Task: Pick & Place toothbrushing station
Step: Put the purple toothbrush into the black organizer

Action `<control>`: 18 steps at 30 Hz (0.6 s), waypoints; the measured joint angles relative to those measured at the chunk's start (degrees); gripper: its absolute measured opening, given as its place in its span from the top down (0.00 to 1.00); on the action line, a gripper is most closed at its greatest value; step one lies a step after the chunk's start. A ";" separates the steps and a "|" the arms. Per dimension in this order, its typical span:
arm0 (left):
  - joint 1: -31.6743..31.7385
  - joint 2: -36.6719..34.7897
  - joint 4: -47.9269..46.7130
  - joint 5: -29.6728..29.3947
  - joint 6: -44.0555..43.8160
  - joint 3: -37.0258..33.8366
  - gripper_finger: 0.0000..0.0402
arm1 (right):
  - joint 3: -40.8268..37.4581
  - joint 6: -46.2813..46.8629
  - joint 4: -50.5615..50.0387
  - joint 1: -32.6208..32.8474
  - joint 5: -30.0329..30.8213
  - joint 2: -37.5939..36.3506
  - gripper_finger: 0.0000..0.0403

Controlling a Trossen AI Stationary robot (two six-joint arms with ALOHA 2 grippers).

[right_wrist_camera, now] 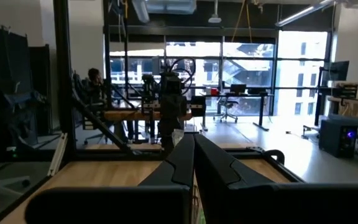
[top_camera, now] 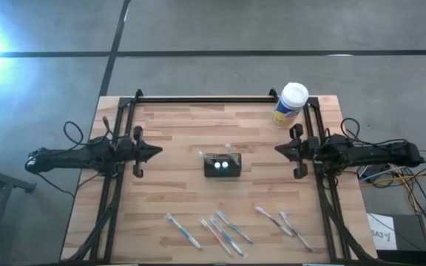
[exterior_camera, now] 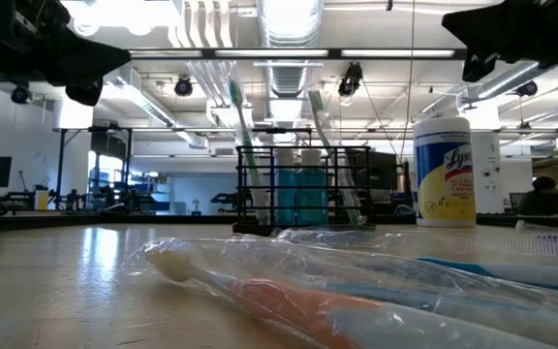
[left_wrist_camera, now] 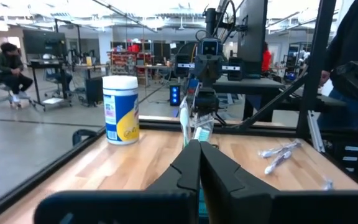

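Note:
The toothbrushing station, a small black mesh caddy (top_camera: 222, 165), stands on its base at the middle of the wooden table, with two toothbrushes upright in it; it also shows in the low view (exterior_camera: 303, 189). My left gripper (top_camera: 160, 151) hovers at the table's left side, shut and empty, pointing at the caddy. My right gripper (top_camera: 277, 149) hovers at the right side, shut and empty, also pointing at the caddy. The left wrist view shows the shut left gripper (left_wrist_camera: 199, 149) with the caddy (left_wrist_camera: 199, 127) beyond it. The right wrist view shows the shut right gripper (right_wrist_camera: 193, 143).
A tall white-capped, yellow-labelled canister (top_camera: 291, 104) stands at the far right corner. Several wrapped toothbrushes (top_camera: 224, 230) lie along the near edge, with more near the right (top_camera: 283, 222). Black frame rails run along the table's left, right and far edges. People sit in the room beyond.

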 joint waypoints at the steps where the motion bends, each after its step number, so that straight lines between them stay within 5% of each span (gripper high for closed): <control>1: 0.00 0.00 -0.29 0.04 -0.35 0.00 0.97 | -0.03 0.56 -1.24 0.00 0.00 -0.91 0.98; 18: -0.02 0.00 -2.37 2.78 -4.42 0.00 0.99 | -1.11 5.41 -5.16 0.00 1.63 -0.94 0.98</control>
